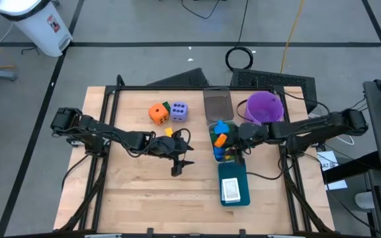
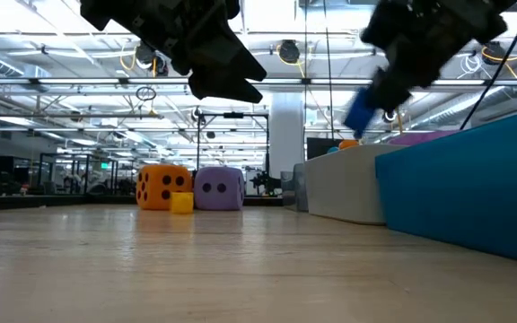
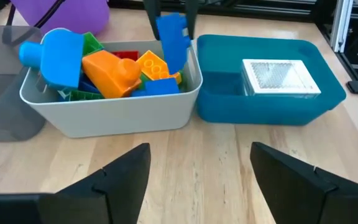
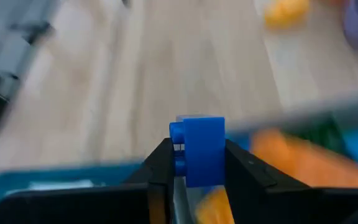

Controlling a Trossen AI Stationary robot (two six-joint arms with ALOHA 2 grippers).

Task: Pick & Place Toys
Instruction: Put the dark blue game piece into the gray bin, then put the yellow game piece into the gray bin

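Your right gripper (image 4: 196, 163) hangs above the white rectangular plastic bin (image 3: 114, 115), its two dark fingers clamped on a small blue plastic block (image 4: 199, 149) that sits upright between them, clear of the pile below. That bin stands right of the table's centre and already holds a heap of plastic blocks (image 3: 114, 71) in blue, orange, yellow, green and red. Touching its near end is the teal plastic tray (image 3: 272, 102), with a small white-topped box lying inside. At the far right you have the purple plastic bucket (image 1: 264, 106), just beside the bin's far end. Your left gripper (image 3: 197, 177) hovers over the bare wooden table (image 1: 137, 192) near its centre, fingers spread apart and holding nothing, pointed toward the bin. On the far left side, the orange dotted die (image 1: 158, 113) and the lavender dotted die (image 1: 178, 111) sit side by side, and a small yellow plastic block (image 2: 181, 203) lies just in front of them.
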